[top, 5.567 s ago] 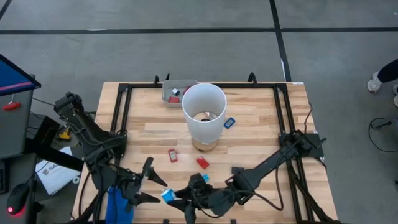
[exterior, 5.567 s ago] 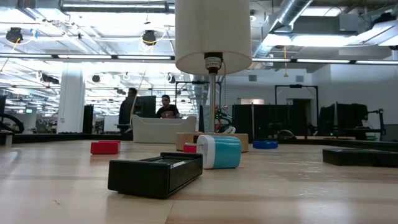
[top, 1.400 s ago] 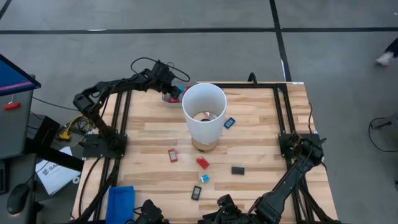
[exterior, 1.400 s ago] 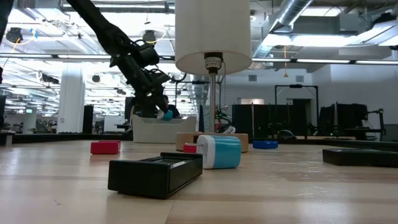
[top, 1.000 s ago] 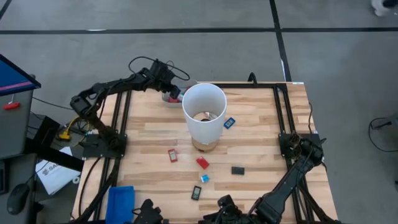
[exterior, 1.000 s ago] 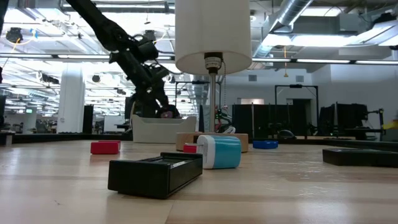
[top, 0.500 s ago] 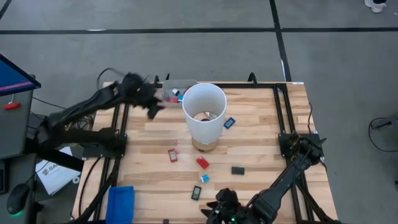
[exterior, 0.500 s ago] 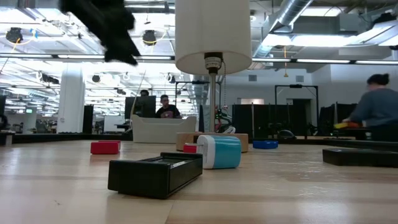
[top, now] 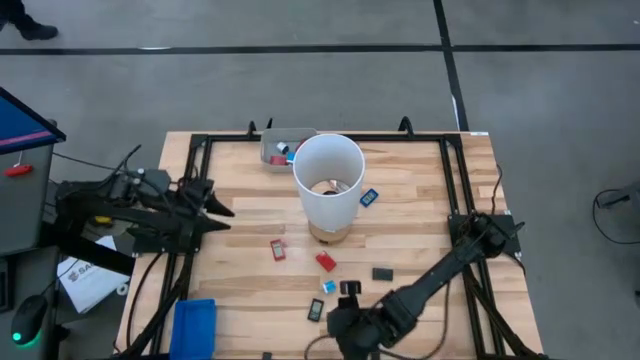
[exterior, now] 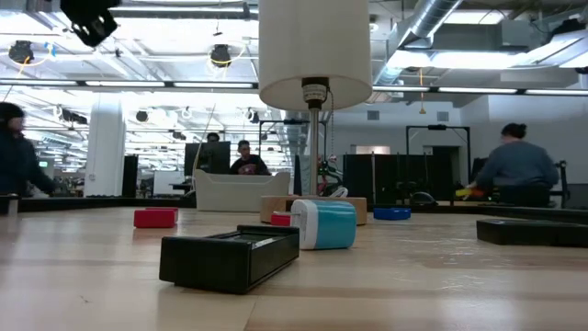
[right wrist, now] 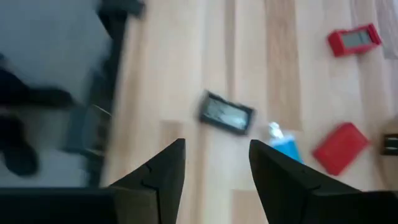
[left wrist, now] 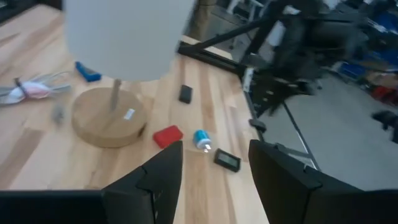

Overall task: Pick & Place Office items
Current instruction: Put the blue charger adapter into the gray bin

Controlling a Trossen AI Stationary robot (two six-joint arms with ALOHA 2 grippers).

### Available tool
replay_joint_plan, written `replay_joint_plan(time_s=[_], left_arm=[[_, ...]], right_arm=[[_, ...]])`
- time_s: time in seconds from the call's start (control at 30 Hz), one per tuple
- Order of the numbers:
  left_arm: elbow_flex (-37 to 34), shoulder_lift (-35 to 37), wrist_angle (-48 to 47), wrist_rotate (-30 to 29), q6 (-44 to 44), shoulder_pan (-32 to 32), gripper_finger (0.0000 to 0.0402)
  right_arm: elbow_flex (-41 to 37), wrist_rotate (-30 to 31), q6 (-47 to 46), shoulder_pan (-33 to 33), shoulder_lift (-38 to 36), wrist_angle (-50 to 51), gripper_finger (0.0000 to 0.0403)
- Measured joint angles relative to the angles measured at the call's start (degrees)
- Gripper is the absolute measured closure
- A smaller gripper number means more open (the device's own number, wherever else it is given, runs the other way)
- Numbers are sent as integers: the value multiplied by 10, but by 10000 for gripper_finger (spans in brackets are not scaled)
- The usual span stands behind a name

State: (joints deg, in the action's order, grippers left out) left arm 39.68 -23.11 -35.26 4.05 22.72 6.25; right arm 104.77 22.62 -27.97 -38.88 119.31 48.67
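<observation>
Right gripper [top: 345, 318], fingers spread and empty, hovers at lower centre of the high view beside a black piece [top: 314, 310] and a light blue piece [top: 328, 287]. Left gripper [top: 215, 210], also spread and empty, waits at left. Pieces look light, rigid, probably slippery; grip across the short flat sides.

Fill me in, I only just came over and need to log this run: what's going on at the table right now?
A two-arm robot is sorting small office items. Neither gripper holds anything. The left gripper hangs open over the table's left edge. The right gripper is open above the black item near the front edge, beside a light blue item and a red item. A few pieces already lie in the grey tray behind the white cylinder.
</observation>
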Motion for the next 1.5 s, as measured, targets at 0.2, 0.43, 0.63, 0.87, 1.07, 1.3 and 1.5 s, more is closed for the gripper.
replay_joint_plan(time_s=[0.2,0.43,0.63,0.87,1.07,1.3,1.5], left_arm=[[0,-28,12,-73,0,86,222],[0,-86,33,-82,-6,111,221],[0,-112,62,-82,-14,115,221],[0,-114,69,-82,-14,115,221],[0,-115,68,-81,-14,115,221],[0,-114,68,-81,-14,115,221],[0,-114,68,-81,-14,115,221]], right_arm=[[-32,-2,55,41,0,13,233],[-69,-20,78,71,0,-18,233],[-104,-34,88,84,0,-48,233],[-143,-45,106,99,0,-88,233],[-161,-52,120,109,0,-119,233],[-189,-73,130,112,0,-162,233],[-214,-77,136,117,0,-182,233]])
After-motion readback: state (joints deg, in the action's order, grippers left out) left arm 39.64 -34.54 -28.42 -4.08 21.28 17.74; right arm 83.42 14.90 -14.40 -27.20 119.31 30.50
